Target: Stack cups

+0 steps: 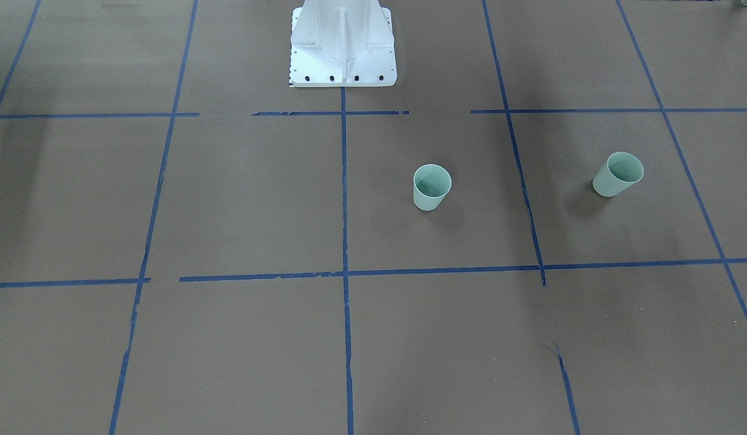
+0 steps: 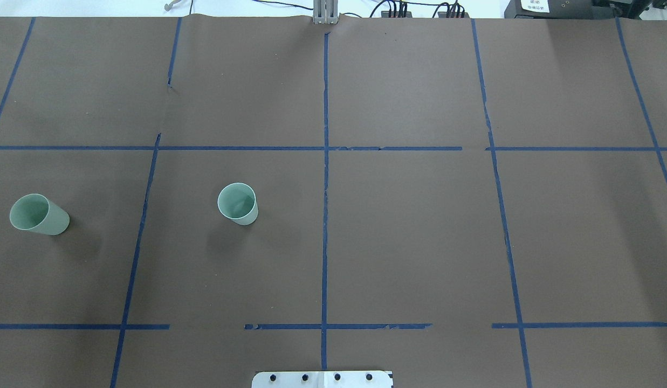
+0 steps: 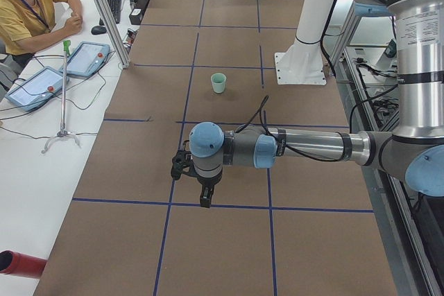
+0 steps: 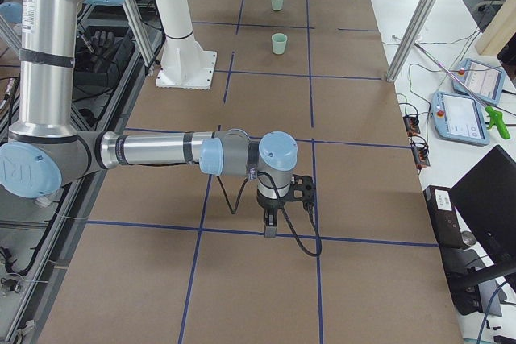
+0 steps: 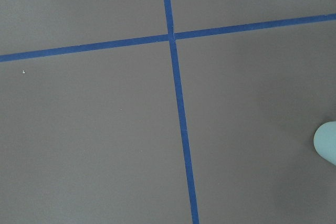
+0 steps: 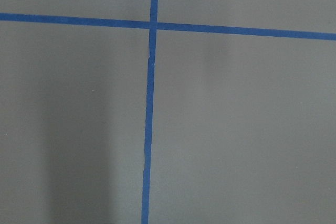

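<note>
Inner cup: I see it [image 2: 238, 203] upright, mouth up, left of centre in the overhead view, between two blue tape lines [image 2: 139, 231].
Outer cup: its twin [image 2: 39, 214] stands at the far left edge of that view, well apart from the first, with one tape line between them.
Left gripper: it [image 3: 205, 197] hangs pointing down over the table [image 2: 419, 242], lower centre of the left side view. I cannot tell whether its jaws are parted or closed.
Right gripper: it [image 4: 270, 227] sits lower centre of the right side view, well away from both cups. Its jaws are equally unreadable.
Handling: I judge the cups to be thin, light, smooth plastic. They should tip or skid easily, and the walls will likely flex under a hard squeeze.
Hold: I would pinch the outer cup's rim wall, one finger inside and one outside, gently. That leaves the tapered base free to drop into the inner cup.
Progress: nothing is stacked yet.
</note>
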`<state>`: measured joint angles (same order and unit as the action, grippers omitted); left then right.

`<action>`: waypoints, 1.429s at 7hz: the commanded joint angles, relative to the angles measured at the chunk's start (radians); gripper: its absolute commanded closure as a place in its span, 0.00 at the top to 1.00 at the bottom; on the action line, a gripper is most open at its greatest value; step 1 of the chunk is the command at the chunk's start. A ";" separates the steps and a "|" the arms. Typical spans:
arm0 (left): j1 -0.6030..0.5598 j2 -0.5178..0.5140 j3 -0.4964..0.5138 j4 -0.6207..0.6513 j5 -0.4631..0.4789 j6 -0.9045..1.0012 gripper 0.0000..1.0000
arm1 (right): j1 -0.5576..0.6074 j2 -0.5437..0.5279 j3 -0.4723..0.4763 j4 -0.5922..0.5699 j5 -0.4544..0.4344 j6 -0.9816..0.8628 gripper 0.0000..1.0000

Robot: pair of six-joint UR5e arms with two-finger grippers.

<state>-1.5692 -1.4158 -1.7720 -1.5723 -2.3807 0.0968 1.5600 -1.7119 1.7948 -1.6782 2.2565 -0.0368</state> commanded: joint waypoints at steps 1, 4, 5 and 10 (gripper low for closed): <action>0.000 0.001 0.000 -0.002 0.000 0.001 1.00 | -0.001 0.000 0.000 0.000 0.000 0.000 1.00; 0.002 -0.031 0.017 -0.027 -0.008 0.001 1.00 | -0.001 0.000 0.000 0.000 0.000 0.000 1.00; 0.005 -0.041 0.035 -0.111 -0.008 -0.005 1.00 | 0.000 0.000 0.000 0.000 0.000 0.000 1.00; 0.275 -0.018 0.049 -0.495 0.097 -0.551 1.00 | -0.001 0.000 0.000 0.000 0.000 0.000 1.00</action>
<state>-1.3855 -1.4416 -1.7291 -1.9493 -2.3491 -0.3001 1.5595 -1.7119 1.7947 -1.6782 2.2565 -0.0368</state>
